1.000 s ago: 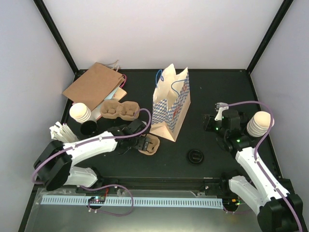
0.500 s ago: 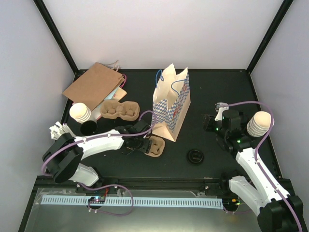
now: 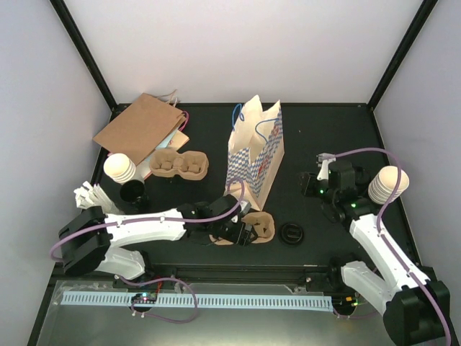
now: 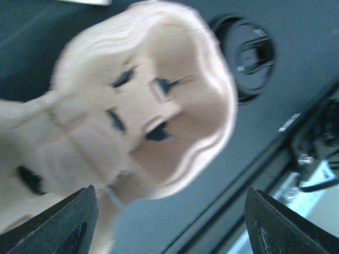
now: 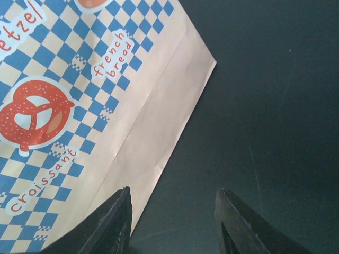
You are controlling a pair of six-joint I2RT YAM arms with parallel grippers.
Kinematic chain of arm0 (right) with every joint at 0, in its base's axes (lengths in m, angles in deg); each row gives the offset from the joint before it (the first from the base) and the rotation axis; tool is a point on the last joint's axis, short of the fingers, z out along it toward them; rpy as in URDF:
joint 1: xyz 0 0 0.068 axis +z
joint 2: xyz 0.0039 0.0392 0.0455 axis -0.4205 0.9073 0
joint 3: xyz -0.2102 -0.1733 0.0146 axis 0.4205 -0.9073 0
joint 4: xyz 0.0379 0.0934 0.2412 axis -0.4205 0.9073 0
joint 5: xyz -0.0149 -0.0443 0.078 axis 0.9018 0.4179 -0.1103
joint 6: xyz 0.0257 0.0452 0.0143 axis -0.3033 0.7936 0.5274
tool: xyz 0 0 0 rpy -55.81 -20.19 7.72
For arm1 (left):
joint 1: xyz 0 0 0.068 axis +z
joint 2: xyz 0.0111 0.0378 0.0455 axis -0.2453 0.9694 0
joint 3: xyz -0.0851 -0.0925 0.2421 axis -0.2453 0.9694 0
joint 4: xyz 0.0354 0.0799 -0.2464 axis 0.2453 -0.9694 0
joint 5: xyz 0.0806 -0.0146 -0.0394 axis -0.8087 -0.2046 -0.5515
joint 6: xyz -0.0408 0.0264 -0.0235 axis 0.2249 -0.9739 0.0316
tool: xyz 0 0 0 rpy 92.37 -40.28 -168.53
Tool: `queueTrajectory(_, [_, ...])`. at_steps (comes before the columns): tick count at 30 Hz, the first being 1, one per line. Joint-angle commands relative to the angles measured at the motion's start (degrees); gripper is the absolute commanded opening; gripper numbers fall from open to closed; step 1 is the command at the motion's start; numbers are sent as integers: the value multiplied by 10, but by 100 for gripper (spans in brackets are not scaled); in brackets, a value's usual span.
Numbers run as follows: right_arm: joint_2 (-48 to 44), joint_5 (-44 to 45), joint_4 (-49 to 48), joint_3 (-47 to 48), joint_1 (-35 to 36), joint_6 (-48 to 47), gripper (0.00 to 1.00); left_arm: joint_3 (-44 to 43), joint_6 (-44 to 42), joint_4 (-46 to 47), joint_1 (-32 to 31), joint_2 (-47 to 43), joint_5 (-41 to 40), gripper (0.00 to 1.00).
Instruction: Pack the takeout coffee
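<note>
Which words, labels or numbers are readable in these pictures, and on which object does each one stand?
"french bread": red letters on the checked paper bag, right wrist view.
"Croissant": same bag, lower left.
"etzel": same bag, top left, cut off by the picture edge.
The black lid: raised marks, too blurred to read.
Top view: the bag's print is too small to read.

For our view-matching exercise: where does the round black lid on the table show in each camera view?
Top external: black lid, front right of centre, beside the cup carrier.
Left wrist: upper right, past the carrier.
Right wrist: not in it.
Shared landmark: the cup carrier, next to it in both.
</note>
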Motion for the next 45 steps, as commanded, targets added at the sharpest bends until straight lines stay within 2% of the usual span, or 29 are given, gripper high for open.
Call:
queueTrajectory(1, [19,-31,43,42,-2,-18,45,-8,45,76,-20,-31,16,78])
queueTrajectory(7, [43,-4,156,97,21,-13,48,-44,-5,-29,-18,-94,-58,83])
queueTrajectory(8, [44,-3,165,99,33,-8,51,-48,-11,-45,-16,-103,-67,83])
queueTrajectory(15, [39,61,184,98,195,88,53,-31,-59,-107,36,-182,-121,87])
queueTrajectory(21, [53,130,177,96,344,175,53,41,-71,-106,125,-249,-80,87])
queueTrajectory(26, [105,163,173,113,431,217,54,92,-63,-91,160,-267,-58,87])
queueTrajectory(30, [168,185,159,134,490,242,55,129,-55,-44,179,-260,-17,87])
queueTrajectory(35, [253,189,130,144,522,262,58,151,-48,4,186,-221,22,86])
queueTrajectory(40, [299,198,117,152,525,273,60,156,-43,36,188,-170,65,83])
queueTrajectory(45, [338,216,133,177,526,284,63,169,-43,57,188,-169,76,83])
